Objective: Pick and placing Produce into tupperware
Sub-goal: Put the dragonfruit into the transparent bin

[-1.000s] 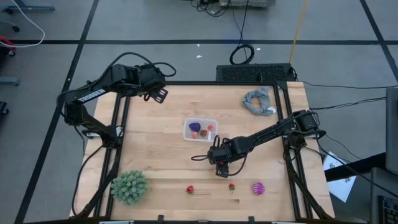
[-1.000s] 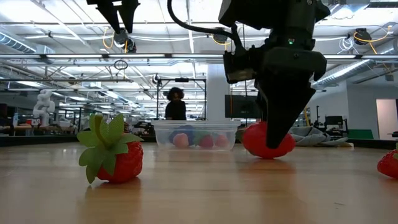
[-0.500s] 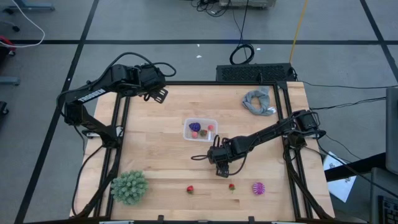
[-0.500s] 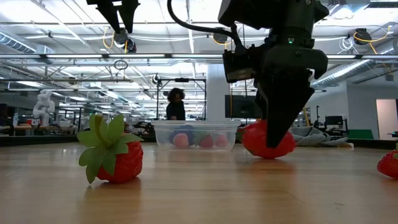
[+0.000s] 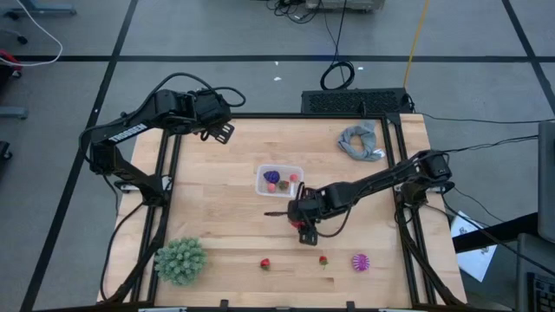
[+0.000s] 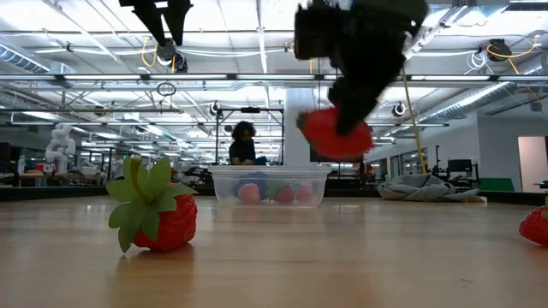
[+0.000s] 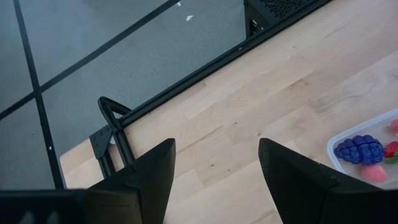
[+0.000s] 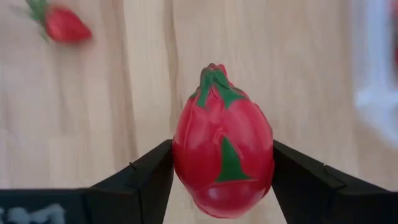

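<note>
My right gripper (image 5: 303,229) is over the table's middle, just on the near side of the clear tub (image 5: 278,181), and is shut on a red toy fruit with green scales (image 8: 222,165), seen lifted in the low view as the red fruit (image 6: 336,135). The tub (image 6: 268,186) holds a purple, a pink and a red fruit. Two toy strawberries (image 5: 265,263) (image 5: 323,259) and a magenta spiky ball (image 5: 360,262) lie near the table's near edge. My left gripper (image 5: 224,133) hangs open above the far left corner. My right gripper pinches the red scaled fruit by its two sides (image 8: 180,163), about mid-body, one finger (image 8: 140,180) on each flank. The fingers come from above, pointing down. The fruit is lifted clear of the table and hangs between the fingers, its green-tipped end pointing away from the wrist.
A large green spiky ball (image 5: 181,260) sits at the near left corner. A grey cloth (image 5: 361,141) lies at the far right corner. Bare wood lies between the tub and the near row of fruits.
My right gripper has risen from the table with the red scaled fruit, which sat on the wood a second ago and now hangs well above it. The gripper has also shifted a little toward the tub.
</note>
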### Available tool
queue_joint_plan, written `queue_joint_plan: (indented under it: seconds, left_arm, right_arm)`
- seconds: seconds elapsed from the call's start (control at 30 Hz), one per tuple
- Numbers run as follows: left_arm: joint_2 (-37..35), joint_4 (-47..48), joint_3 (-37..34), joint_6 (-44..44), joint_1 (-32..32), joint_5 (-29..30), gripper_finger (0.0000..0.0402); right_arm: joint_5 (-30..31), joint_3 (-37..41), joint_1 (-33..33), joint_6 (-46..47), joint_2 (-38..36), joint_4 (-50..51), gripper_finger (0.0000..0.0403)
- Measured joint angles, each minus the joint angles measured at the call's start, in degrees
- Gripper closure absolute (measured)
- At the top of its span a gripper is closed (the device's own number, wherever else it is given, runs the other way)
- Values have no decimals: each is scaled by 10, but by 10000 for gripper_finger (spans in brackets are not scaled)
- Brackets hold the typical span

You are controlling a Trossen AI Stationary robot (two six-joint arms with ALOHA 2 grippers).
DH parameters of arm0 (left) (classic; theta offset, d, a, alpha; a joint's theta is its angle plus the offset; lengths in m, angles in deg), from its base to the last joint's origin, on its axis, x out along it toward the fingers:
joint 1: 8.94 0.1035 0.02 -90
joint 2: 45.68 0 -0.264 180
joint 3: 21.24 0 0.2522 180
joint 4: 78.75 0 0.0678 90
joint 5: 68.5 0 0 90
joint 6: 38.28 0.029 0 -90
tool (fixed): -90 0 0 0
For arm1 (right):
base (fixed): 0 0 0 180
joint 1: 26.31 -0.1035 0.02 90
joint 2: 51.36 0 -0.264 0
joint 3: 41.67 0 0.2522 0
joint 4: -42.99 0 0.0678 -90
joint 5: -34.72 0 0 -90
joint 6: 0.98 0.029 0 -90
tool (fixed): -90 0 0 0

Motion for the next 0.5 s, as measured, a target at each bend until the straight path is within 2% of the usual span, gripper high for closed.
queue_joint_plan:
  seconds: [0.2, 0.5]
  left_arm:
    - [0, 0, 0, -4, 0, 0, 165]
    - [0, 0, 0, -5, 1, 2, 165]
  right_arm:
    - [2, -38, 39, -84, -2, 5, 173]
    - [5, -40, 135, -164, -2, -19, 172]
